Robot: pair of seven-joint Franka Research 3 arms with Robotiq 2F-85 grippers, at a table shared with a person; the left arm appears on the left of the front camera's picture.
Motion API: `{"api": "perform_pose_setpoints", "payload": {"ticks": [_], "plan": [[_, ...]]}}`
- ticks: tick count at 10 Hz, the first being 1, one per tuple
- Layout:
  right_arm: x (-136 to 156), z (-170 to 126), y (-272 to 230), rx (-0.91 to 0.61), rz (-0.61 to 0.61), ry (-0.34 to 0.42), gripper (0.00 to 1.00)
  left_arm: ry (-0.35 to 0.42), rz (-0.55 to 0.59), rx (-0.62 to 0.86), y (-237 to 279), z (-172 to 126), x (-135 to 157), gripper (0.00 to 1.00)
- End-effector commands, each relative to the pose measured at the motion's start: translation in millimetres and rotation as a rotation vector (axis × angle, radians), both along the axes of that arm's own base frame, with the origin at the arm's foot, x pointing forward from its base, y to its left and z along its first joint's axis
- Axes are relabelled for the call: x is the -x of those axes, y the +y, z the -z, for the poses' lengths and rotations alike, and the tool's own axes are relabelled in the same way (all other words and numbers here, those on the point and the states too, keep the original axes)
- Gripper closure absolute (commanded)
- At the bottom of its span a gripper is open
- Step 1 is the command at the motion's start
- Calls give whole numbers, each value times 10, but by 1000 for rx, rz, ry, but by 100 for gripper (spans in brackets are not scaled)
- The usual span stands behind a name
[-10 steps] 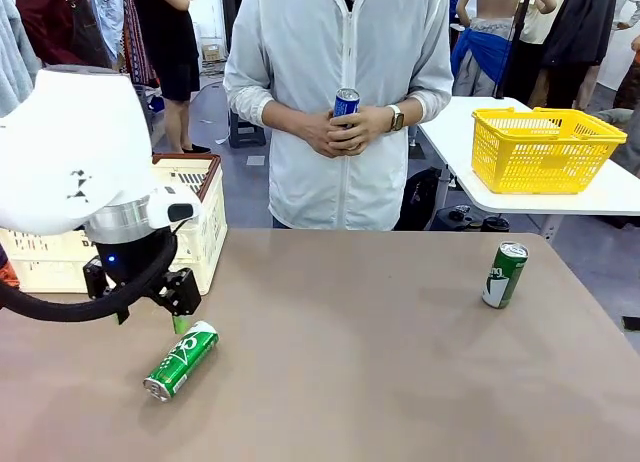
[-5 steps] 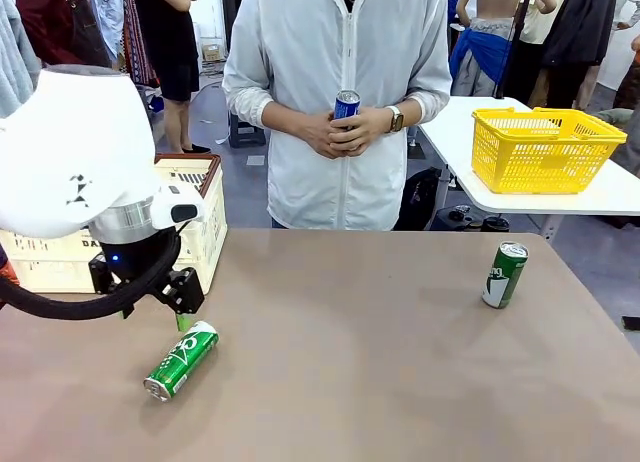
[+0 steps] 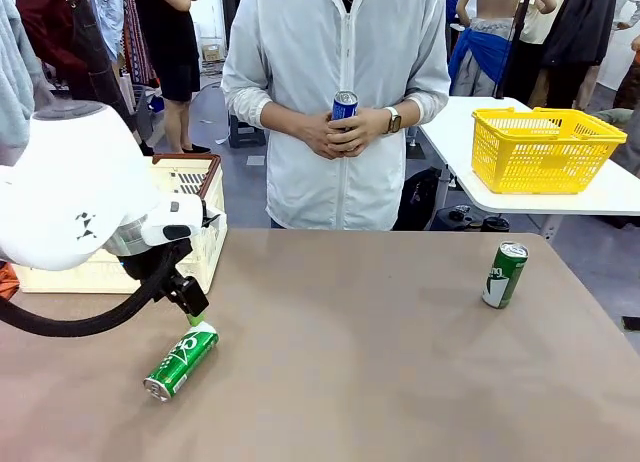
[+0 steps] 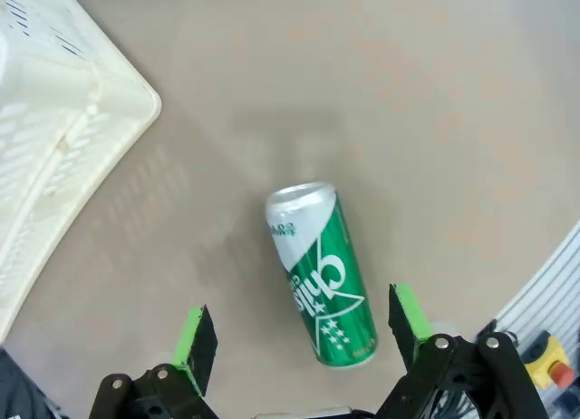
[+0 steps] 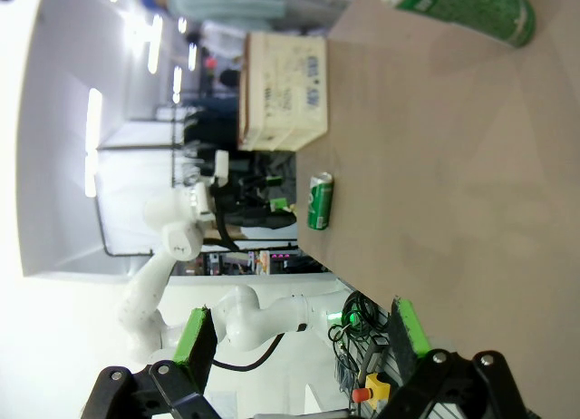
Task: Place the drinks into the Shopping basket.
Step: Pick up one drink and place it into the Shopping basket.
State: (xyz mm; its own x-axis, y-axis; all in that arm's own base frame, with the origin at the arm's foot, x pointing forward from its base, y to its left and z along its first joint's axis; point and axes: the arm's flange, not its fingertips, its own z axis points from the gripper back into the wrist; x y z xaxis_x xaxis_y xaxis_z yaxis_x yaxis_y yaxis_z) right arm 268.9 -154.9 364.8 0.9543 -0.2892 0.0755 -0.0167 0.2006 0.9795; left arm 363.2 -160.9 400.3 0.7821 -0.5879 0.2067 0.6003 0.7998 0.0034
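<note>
A brown counter [image 3: 380, 362] runs across the scene, with a person in a pale jacket at its far side and other people on the shop floor behind.

The left fingers [image 4: 195, 342] stand wide apart and clamp nothing. They point down at a green can [image 4: 322, 274] that lies on its side on the counter. In the left wrist view the can's lower end sits between the two green pads, nearer the one on the picture's right, and its silver top points away from the camera. From the front, one pad tip is just at the can's far end; whether it touches the can I cannot tell. Just beside the can, behind the left arm at the counter's far left, sits the Shopping basket [image 3: 210, 232], cream with a dark brown rim.

The right fingers [image 5: 195, 342] are also spread, with nothing between them, and look along the counter toward the basket.

A second green can [image 3: 504, 274] stands upright near the counter's far right edge, well apart from the first. The person's hands [image 3: 345, 132] hold a blue can [image 3: 345, 104] at chest height. A yellow basket [image 3: 540, 147] rests on a white table beyond.
</note>
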Motion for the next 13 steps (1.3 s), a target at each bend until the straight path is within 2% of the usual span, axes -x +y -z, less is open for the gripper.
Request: {"api": "perform_pose_setpoints", "payload": {"ticks": [1, 4, 6, 10, 11, 12, 13], "plan": [[24, -53, -19, 0, -10, 22, 0, 19, 20, 46, 143, 377, 281, 0], [24, -53, -19, 0, -10, 22, 0, 147, -21, 9, 73, 820, 287, 0], [24, -53, -19, 0, -10, 22, 0, 173, -52, -14, 117, 913, 330, 0], [24, -53, -19, 0, -10, 22, 0, 226, -27, 13, 55, 1006, 300, 0], [24, -53, -19, 0, -10, 22, 0, 245, -31, -9, 62, 1014, 305, 59], [24, -53, -19, 0, -10, 22, 0, 246, -25, -12, 66, 1011, 310, 100], [24, -53, -19, 0, -10, 22, 0, 244, -45, -31, 66, 1012, 296, 100]]}}
